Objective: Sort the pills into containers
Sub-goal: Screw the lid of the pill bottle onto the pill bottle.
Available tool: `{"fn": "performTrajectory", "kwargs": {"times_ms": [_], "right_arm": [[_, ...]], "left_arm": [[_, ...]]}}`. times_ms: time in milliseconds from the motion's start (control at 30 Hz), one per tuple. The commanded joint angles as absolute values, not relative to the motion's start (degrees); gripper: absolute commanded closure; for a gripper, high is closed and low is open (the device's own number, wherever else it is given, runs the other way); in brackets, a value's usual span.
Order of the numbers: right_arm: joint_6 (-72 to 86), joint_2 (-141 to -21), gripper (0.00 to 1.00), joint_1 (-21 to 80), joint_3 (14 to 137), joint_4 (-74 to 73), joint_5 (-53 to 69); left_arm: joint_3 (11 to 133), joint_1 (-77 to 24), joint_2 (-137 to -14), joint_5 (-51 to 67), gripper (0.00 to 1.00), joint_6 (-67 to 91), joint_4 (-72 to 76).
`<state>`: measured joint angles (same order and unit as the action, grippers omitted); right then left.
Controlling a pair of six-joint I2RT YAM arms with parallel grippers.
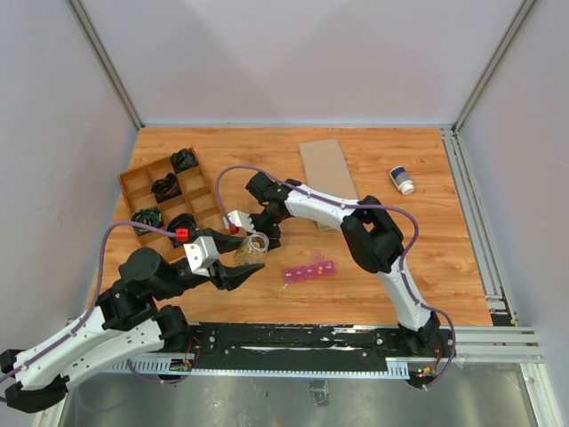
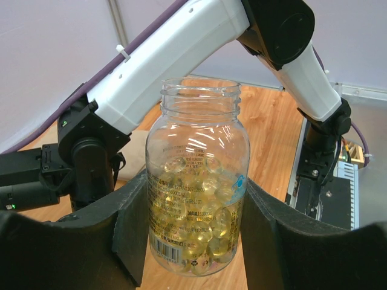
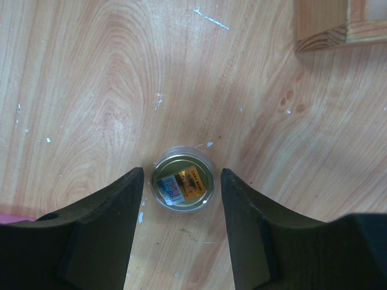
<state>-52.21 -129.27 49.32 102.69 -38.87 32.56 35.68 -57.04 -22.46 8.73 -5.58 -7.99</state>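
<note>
containers (image 1: 309, 270): translucent pink strip of small squares, flat on table (image 1: 400, 240), front-middle | left gripper (image 2: 195, 232): clamped on open bottle (image 2: 196, 175) of yellow pills (image 2: 190, 241), near strip | right gripper (image 3: 181, 175): jaws apart, straddling lid (image 3: 182, 186)

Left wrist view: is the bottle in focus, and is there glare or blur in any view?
Left wrist: the bottle is sharp, with small white glints on its shoulder. Right wrist: the round lid is sharp, no strong glare. Top external: even light, soft shadows only.
</note>
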Motion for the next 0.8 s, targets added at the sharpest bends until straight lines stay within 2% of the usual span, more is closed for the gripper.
{"fn": "performTrajectory", "kwargs": {"times_ms": [0, 500, 767], "right_arm": [[-51.73, -130.87, 0.46, 50.75, 104.32, -39.85, 30.82], [-49.88, -129.97, 0.63, 51.37, 102.59, -37.05, 26.41], [-43.63, -123.18, 0.74, 47.83, 102.21, -38.6, 35.08]], "left_arm": [[35.42, -56.6, -22.33, 9.25, 1.0, -5.7, -6.75], [35.18, -56.6, -22.14, 9.01, 1.0, -5.28, -6.61], [34.5, -56.54, -21.58, 10.37, 1.0, -5.1, -5.18]]}}
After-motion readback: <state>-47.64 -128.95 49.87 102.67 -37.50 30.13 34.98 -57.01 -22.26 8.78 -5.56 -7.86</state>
